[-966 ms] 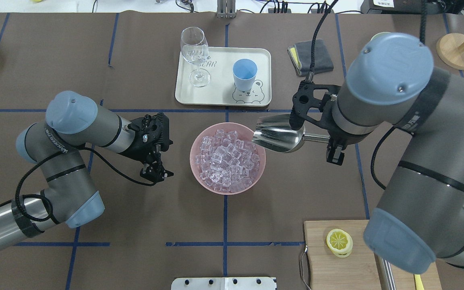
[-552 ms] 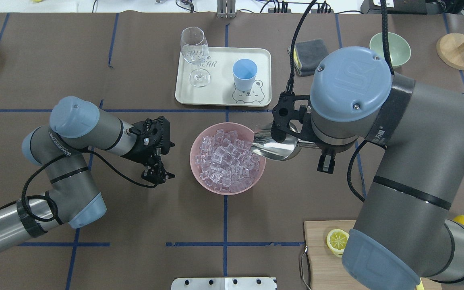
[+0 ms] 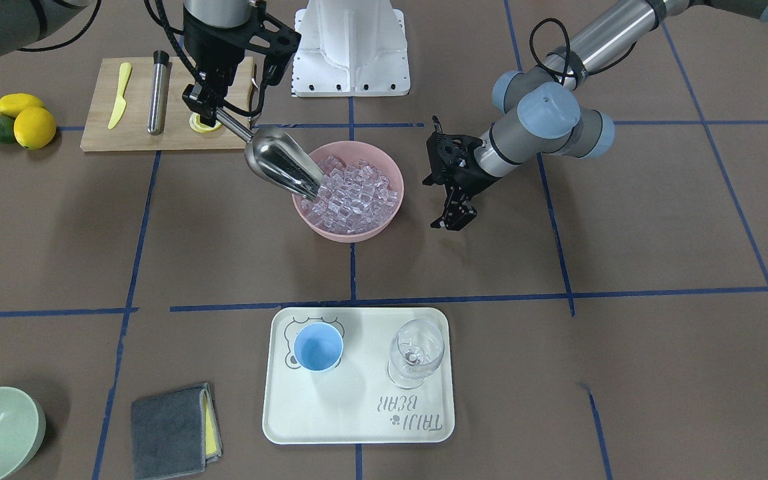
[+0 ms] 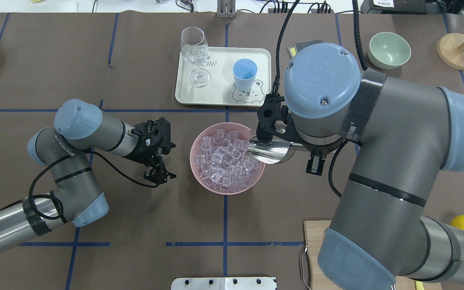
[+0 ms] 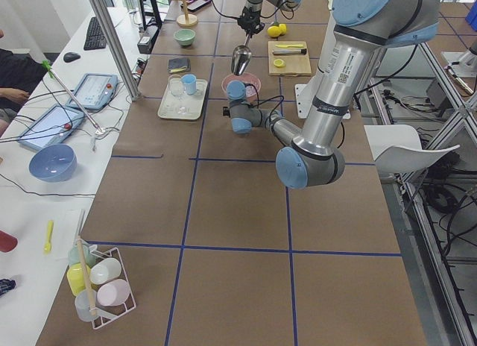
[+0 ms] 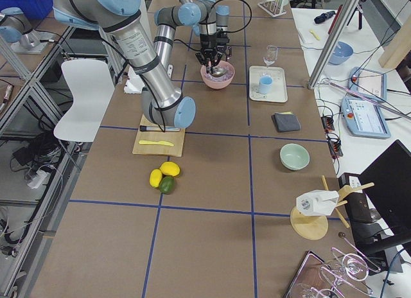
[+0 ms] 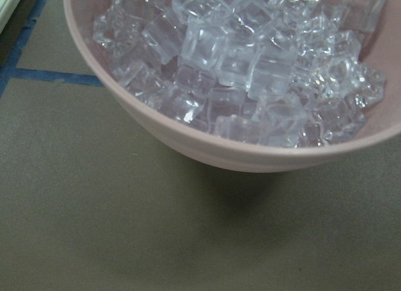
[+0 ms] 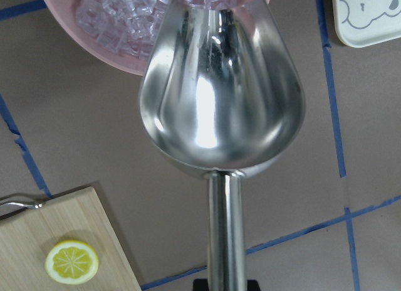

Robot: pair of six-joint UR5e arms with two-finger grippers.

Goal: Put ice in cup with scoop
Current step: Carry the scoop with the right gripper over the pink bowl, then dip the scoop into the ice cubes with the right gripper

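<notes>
The steel scoop (image 4: 270, 151) is held by its rod handle in my shut right gripper (image 3: 205, 107). It tilts down, with its front lip at the ice (image 4: 226, 159) on the right side of the pink bowl (image 4: 199, 177). In the right wrist view the scoop's trough (image 8: 219, 96) is empty. The light-blue cup (image 4: 244, 72) stands empty on the cream tray (image 4: 220, 94) behind the bowl. My left gripper (image 4: 158, 175) hangs left of the bowl, empty, and is wide open. Its wrist view shows the bowl's wall (image 7: 250, 156) and the ice (image 7: 250, 59) close up.
A clear wine glass (image 4: 194, 52) stands on the tray left of the cup. A green bowl (image 4: 389, 49) and a grey cloth (image 3: 174, 430) lie at the far right. A cutting board (image 3: 124, 130) holds a steel cylinder (image 3: 157, 93) and a yellow knife (image 3: 119, 93).
My right arm has moved the scoop slightly left, and its front lip is still at the ice on the bowl's right side. My left arm has moved slightly down.
</notes>
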